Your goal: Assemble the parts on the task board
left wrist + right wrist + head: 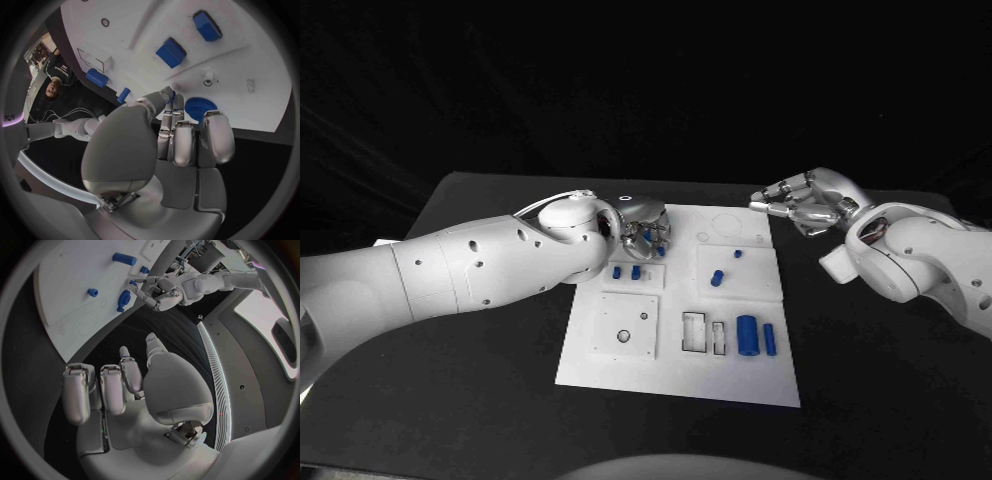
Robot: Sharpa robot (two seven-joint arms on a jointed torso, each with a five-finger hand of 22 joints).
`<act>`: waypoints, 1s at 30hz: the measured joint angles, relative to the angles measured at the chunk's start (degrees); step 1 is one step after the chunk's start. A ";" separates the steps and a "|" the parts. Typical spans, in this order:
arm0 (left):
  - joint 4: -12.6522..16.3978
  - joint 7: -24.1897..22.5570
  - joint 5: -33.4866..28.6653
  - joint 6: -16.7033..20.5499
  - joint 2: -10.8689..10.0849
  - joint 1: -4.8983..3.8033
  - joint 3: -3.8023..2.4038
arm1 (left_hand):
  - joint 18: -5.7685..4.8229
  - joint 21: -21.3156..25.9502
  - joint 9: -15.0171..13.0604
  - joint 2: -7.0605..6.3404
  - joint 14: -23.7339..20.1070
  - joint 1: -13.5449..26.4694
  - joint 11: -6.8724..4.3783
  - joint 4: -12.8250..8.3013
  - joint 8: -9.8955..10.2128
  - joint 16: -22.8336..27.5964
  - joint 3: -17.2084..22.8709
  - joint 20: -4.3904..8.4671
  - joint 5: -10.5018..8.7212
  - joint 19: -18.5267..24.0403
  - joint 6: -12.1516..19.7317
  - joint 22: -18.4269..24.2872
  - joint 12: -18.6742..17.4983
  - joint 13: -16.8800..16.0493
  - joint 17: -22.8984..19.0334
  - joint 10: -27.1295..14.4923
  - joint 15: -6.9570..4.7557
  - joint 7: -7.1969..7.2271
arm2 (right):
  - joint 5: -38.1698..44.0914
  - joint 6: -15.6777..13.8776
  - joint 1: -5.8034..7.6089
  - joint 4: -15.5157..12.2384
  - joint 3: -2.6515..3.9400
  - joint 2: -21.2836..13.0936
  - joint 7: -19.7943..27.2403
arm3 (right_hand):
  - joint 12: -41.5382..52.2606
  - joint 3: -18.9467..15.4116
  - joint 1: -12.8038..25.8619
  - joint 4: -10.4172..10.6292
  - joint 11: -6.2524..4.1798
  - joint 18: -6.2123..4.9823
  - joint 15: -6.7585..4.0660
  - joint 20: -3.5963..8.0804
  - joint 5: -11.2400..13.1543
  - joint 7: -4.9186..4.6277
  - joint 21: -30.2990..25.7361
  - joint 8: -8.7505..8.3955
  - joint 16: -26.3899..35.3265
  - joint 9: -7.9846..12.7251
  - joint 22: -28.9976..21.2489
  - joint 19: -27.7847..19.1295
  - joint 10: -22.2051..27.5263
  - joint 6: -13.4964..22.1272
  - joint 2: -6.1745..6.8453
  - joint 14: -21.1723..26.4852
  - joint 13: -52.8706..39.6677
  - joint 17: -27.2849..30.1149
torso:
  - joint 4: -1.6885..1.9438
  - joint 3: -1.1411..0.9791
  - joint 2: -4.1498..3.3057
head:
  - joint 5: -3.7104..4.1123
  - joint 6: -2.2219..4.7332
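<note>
— What's in front of you, biggest thing first?

— The black bench (877, 380), and in its middle the white task board (678, 375), a long plate running away from me. My left arm (459, 270) reaches in over the board's far-left side, and my right arm (920, 260) sits off the board's right edge.

— And your left robot hand?

— My left robot hand (640, 232) is over the far-left corner of the board. Its fingers (181, 142) are curled down together, their tips right at a blue toothed gear (200, 107) that lies on the board. From my left wrist view I can't tell whether I'm pinching the gear or only touching it.

— The right one?

— My right robot hand (798, 208) hangs above the bench just beyond the board's far-right corner, apart from the board. Its fingers (103, 390) are loosely bent and spread, with nothing between them.

— How do the parts look?

— All blue against the white. Two long cylinders (759, 335) lie side by side near the board's right edge, next to two rectangular slots (704, 333). A square recessed panel (625, 328) with a small hole sits at the near-left. Farther up, two short blocks (627, 271) stand in a raised holder below my left robot hand, and a small peg (717, 278) and a smaller piece (738, 252) sit on the square panel at the right.
</note>
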State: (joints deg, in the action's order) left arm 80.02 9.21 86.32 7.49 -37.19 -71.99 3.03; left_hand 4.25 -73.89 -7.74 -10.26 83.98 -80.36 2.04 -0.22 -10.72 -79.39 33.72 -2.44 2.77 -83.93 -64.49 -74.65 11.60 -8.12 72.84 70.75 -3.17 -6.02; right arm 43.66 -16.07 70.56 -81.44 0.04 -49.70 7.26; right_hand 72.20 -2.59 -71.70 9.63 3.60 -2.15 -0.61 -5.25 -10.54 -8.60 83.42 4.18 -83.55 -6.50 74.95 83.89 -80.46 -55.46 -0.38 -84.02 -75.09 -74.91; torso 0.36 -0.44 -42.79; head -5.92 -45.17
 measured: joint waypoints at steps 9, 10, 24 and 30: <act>3.29 -0.08 -2.15 0.76 -3.88 -0.50 -1.27 | 0.02 -0.18 0.11 0.00 -0.01 0.00 0.13 -0.01 0.35 0.00 0.00 0.00 0.00 0.00 0.00 -0.23 -0.34 0.11 0.00 0.12 0.42 0.00 | 0.00 0.00 0.00 0.04 0.00 -0.01 0.02 | 0.00 0.00 0.00 0.00 0.00 0.00 0.00 0.00 0.00 0.00 0.00 0.00 0.00 0.01 -0.01 0.00 0.00 0.00 0.00 0.00 0.00 0.00 | 0.03 0.01 0.02 | -0.14 0.32; 3.46 -0.07 -2.32 0.76 -4.19 -0.56 -1.30 | 0.03 -0.22 0.11 0.00 -0.01 0.00 0.21 -0.01 0.35 0.00 0.00 0.00 0.00 0.00 0.00 -0.24 -0.34 0.12 0.00 0.21 0.42 0.00 | 0.00 0.00 0.00 0.04 0.00 -0.01 0.02 | 0.00 0.00 0.00 0.00 0.00 0.00 0.00 0.00 0.00 0.00 0.00 0.00 0.00 0.01 -0.01 0.00 0.00 0.00 0.00 0.00 0.00 0.00 | 0.04 0.01 0.02 | -0.18 0.34; 5.04 0.19 -6.37 0.40 -9.10 -0.78 -1.45 | 0.07 -0.22 0.22 -0.17 -0.01 0.78 0.20 -0.17 0.87 0.00 -0.16 -0.20 0.00 -0.21 -0.23 -0.29 -1.17 0.22 -0.18 0.21 0.42 -0.23 | 0.01 -0.01 0.00 -0.01 0.00 -0.09 0.02 | 0.00 0.00 0.00 0.00 0.00 0.00 0.00 0.00 0.00 0.00 0.00 0.00 0.00 0.02 -0.02 0.00 0.00 0.00 0.00 0.00 0.04 -0.04 | 0.04 0.07 -0.05 | -0.33 0.44; 4.44 0.24 -7.40 0.21 -9.39 -0.60 -1.45 | 0.14 -0.21 0.23 -0.16 -0.01 0.78 0.20 -0.17 0.87 0.00 -0.16 -0.20 0.00 -0.21 -0.23 -0.29 -1.17 0.21 -0.18 0.21 0.42 -0.23 | 0.01 -0.01 0.00 -0.02 0.00 -0.07 0.02 | 0.00 0.00 0.00 0.00 0.00 0.00 0.00 0.00 0.00 0.00 0.00 0.00 0.00 -0.03 -0.02 0.00 0.00 0.00 0.00 0.00 0.04 -0.04 | 0.04 0.10 -0.06 | -0.44 0.40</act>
State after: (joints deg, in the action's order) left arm 84.46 9.45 78.92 7.70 -46.58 -72.59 1.58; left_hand 4.38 -74.10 -7.51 -10.42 83.97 -79.58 2.24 -0.39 -9.84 -79.39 33.56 -2.65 2.77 -84.13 -64.72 -74.94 10.43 -7.91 72.66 70.95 -2.75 -6.25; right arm 43.67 -16.09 70.56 -81.47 0.04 -49.77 7.28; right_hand 72.20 -2.59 -71.70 9.63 3.60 -2.15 -0.61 -5.25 -10.54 -8.60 83.42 4.18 -83.55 -6.53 74.93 83.90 -80.46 -55.46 -0.38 -84.02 -75.06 -74.95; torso 0.40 -0.34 -42.85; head -6.37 -44.77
